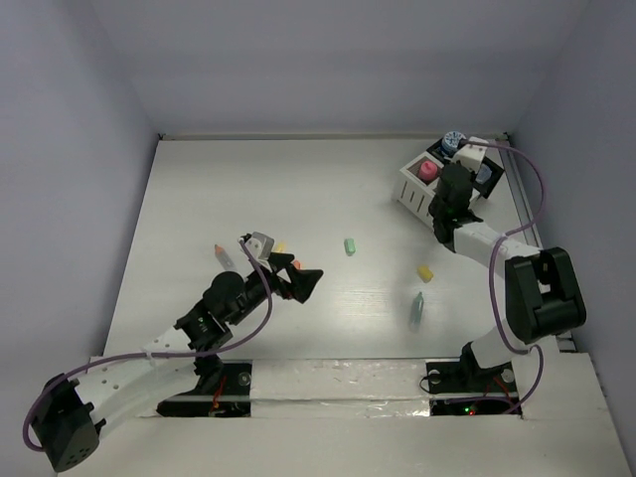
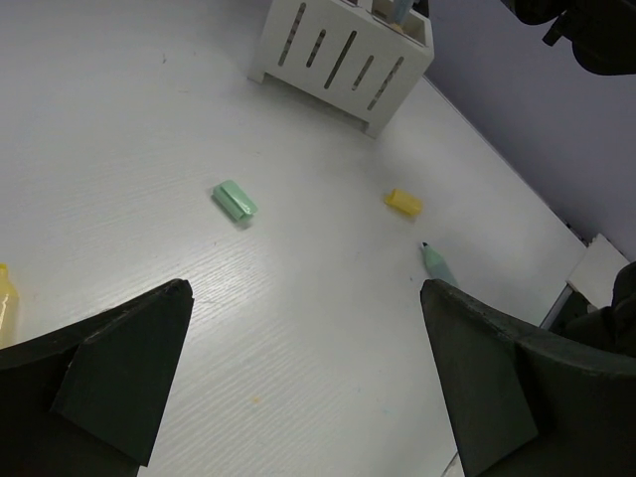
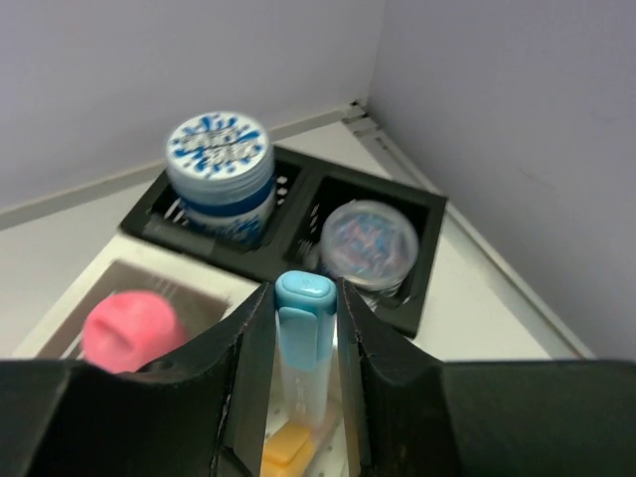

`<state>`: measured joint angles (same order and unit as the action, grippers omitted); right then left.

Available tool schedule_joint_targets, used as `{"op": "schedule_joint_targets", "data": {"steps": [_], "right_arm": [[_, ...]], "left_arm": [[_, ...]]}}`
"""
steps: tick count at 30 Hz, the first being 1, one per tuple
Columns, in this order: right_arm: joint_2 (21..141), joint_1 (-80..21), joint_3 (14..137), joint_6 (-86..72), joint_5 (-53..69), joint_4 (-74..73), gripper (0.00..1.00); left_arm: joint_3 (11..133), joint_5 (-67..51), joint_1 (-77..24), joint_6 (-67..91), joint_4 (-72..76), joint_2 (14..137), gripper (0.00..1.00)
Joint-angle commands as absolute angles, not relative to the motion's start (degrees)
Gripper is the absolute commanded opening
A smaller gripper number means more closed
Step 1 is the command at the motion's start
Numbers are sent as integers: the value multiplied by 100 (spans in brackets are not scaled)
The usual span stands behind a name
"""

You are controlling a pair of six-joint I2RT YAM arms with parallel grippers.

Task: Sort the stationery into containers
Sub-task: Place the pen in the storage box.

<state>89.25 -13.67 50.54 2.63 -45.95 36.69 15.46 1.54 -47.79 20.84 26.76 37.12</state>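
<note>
White bench, pale walls around. Right claw is gripping a pale-blue marker upright, cap up, over a compartment of the white slatted box at far right. A yellow piece is lying below it. Pink cap is sitting in the next compartment. Black tray section is holding a blue-patterned pot and a clear-lidded pot. Left claw is hovering wide open over the bench, near left. Green block, yellow block and teal pen are lying loose mid-bench.
</note>
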Motion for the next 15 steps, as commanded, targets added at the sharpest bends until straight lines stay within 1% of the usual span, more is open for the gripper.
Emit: {"op": "schedule_joint_targets", "data": {"steps": [1, 5, 6, 8, 9, 13, 14, 15], "right_arm": [[8605, -1564, 4957, 18, -4667, 3675, 34], [8246, -1626, 4913, -369, -4606, 3305, 44], [8148, -1626, 4896, -421, -4553, 3070, 51], [7912, -1626, 4922, -632, -4553, 2744, 52], [7841, -1626, 4904, -685, -4561, 2533, 56], [7437, -1626, 4861, -1131, -4395, 1751, 58], [7305, -1626, 4834, -1299, -4090, 1540, 58], [7034, -1626, 4834, -1501, -3896, 903, 59]], "left_arm": [[1573, 114, -4781, 2030, 2953, 3744, 99], [1556, 140, -4781, 2030, 2944, 3674, 99], [1556, 132, -4781, 2039, 2944, 3656, 99], [1547, 114, -4781, 2048, 2953, 3647, 99], [1547, 106, -4781, 2048, 2962, 3647, 99], [1564, 79, -4781, 2057, 2971, 3683, 99], [1564, 79, -4781, 2065, 2971, 3683, 99], [1556, 79, -4781, 2065, 2971, 3683, 99]]}}
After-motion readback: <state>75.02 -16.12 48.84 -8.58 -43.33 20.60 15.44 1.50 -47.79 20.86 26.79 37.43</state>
